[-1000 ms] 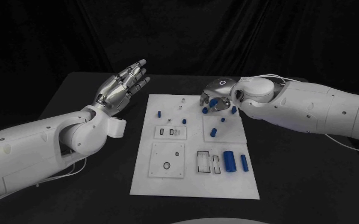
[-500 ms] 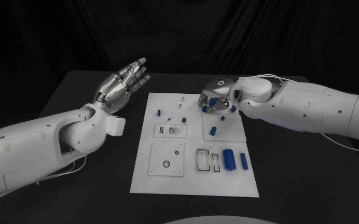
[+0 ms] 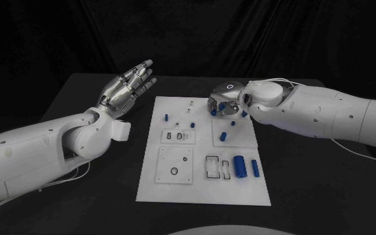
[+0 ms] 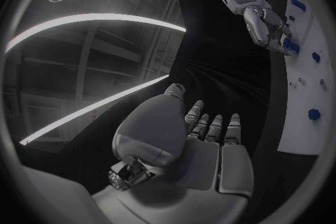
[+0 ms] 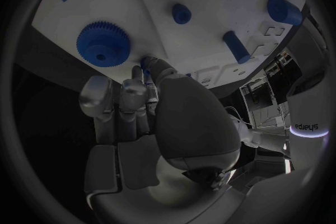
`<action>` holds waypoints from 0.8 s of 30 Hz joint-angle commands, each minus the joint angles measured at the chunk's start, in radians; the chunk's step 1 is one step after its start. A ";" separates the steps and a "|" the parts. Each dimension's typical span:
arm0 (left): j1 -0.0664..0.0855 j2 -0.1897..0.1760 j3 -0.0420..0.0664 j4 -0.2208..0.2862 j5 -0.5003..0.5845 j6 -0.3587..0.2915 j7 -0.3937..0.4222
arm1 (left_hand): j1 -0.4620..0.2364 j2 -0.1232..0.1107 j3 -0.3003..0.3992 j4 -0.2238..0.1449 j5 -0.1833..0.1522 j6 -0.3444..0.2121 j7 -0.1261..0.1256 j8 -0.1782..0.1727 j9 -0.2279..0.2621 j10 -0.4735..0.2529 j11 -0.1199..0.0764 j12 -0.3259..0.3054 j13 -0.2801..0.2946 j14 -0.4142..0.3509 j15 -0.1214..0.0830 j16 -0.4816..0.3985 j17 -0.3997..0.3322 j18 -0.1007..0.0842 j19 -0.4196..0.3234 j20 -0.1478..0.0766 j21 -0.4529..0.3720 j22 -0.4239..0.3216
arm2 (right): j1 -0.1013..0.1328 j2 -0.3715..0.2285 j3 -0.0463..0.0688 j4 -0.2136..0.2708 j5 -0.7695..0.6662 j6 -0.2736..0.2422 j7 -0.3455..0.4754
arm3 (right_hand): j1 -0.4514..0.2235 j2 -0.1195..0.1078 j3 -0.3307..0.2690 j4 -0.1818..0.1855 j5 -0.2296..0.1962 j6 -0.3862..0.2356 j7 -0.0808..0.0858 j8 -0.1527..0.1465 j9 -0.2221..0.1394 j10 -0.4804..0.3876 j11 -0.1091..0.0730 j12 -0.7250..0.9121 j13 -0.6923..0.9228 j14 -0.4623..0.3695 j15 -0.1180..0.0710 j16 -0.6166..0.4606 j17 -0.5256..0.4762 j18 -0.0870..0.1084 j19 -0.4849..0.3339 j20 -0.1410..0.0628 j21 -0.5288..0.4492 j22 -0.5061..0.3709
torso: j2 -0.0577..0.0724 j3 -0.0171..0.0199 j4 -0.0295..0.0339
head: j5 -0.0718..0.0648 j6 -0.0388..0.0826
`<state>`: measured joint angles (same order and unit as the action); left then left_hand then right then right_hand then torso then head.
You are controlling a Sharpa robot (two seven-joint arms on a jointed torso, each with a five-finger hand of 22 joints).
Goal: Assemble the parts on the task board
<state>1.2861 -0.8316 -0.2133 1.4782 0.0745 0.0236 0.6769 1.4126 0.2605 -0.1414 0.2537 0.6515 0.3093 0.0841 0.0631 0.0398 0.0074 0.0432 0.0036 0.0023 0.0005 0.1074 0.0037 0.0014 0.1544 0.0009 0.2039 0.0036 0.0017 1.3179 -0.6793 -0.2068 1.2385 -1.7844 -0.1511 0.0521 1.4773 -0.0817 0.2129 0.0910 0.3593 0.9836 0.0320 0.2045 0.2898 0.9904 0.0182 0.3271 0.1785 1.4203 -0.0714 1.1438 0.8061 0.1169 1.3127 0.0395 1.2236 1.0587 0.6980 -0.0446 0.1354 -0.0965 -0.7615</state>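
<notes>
- White and flat, the task board (image 3: 205,159) lies in the middle of the black surface (image 3: 313,180), with small blue parts spread across it.
- The right robot hand (image 3: 223,103) hangs over the board's far right area, fingers curled downward. The right wrist view shows its fingertips (image 5: 148,65) closed round a small blue part (image 5: 148,59) right at the board, just beside a blue gear (image 5: 104,44).
- Compared with a second ago, this hand has drawn slightly to the left and its fingers have bunched tighter; the shift is small.
- The left robot hand (image 3: 129,88) is raised beside the board's far left corner, clear of the surface, palm open, fingers straight and apart, holding nothing. It stays just as it was a second ago.
- Near the front right of the board, a thick blue cylinder (image 3: 239,167) and a slimmer blue peg (image 3: 255,168) lie side by side next to a dark rectangular slot; neither has moved.
- A short blue piece (image 3: 223,136) lies mid-board on the right, and another blue peg (image 3: 166,118) stands near the left edge, both unchanged.
</notes>
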 commanded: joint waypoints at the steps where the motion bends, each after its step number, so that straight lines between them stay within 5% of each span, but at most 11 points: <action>1: 0.000 0.003 0.001 -0.003 -0.001 0.017 0.078 | 0.012 -0.002 0.007 -0.001 0.005 0.006 0.001 0.005 0.001 -0.002 0.006 -0.002 0.000 0.000 0.011 -0.004 -0.001 0.009 -0.001 0.008 -0.004 -0.002 | -0.005 0.000 -0.001 -0.004 -0.001 -0.045 0.025 | 0.011 0.010 0.013 -0.006 -0.004 0.020 0.011 0.021 0.020 0.022 -0.003 0.015 0.006 0.002 -0.005 0.004 0.010 -0.005 0.003 -0.003 0.006 0.014 | 0.000 0.0000 0.0003 | 0.000 -0.002; 10: -0.001 -0.003 0.001 -0.006 -0.001 0.017 0.075 | 0.015 -0.003 0.010 -0.005 0.009 0.006 0.001 0.005 0.001 -0.002 0.006 -0.002 0.000 0.000 0.014 -0.004 -0.001 0.010 -0.001 0.012 -0.004 -0.002 | 0.001 -0.017 0.000 0.023 0.014 -0.123 0.043 | 0.005 0.005 0.024 -0.016 0.011 0.048 0.027 0.059 0.061 0.069 -0.011 0.031 0.014 0.019 -0.011 0.028 0.051 -0.013 0.023 -0.010 0.030 0.056 | -0.001 -0.0008 0.0006 | 0.012 -0.004; 24: -0.001 -0.006 0.001 0.007 -0.001 0.016 0.063 | 0.018 -0.005 0.013 -0.009 0.012 0.010 0.001 0.007 0.001 0.000 0.006 -0.001 0.000 0.000 0.016 -0.004 -0.001 0.012 -0.001 0.016 -0.004 -0.002 | 0.084 0.013 0.000 0.028 0.031 -0.129 0.031 | -0.011 -0.002 0.028 -0.010 0.007 0.053 0.027 0.068 0.077 0.088 -0.010 0.026 0.013 0.029 -0.011 0.049 0.087 -0.021 0.040 -0.010 0.054 0.092 | -0.001 -0.0013 0.0025 | 0.019 -0.015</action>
<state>1.2857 -0.8404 -0.2135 1.4811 0.0743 0.0281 0.6771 1.4206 0.2525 -0.1331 0.2453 0.6595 0.3128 0.0877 0.0669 0.0397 0.0073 0.0432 0.0036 0.0025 0.0003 0.1146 0.0037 0.0010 0.1545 0.0011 0.2111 0.0036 0.0009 1.3990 -0.6696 -0.2070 1.2711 -1.7629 -0.2645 0.0859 1.4734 -0.0843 0.2390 0.0786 0.3710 1.0235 0.0522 0.2679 0.3129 1.0717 0.0102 0.3542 0.1917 1.4447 -0.0831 1.1890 0.8918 0.1169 1.3472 0.0303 1.2709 1.1501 0.6974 -0.0458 0.1355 -0.0766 -0.7736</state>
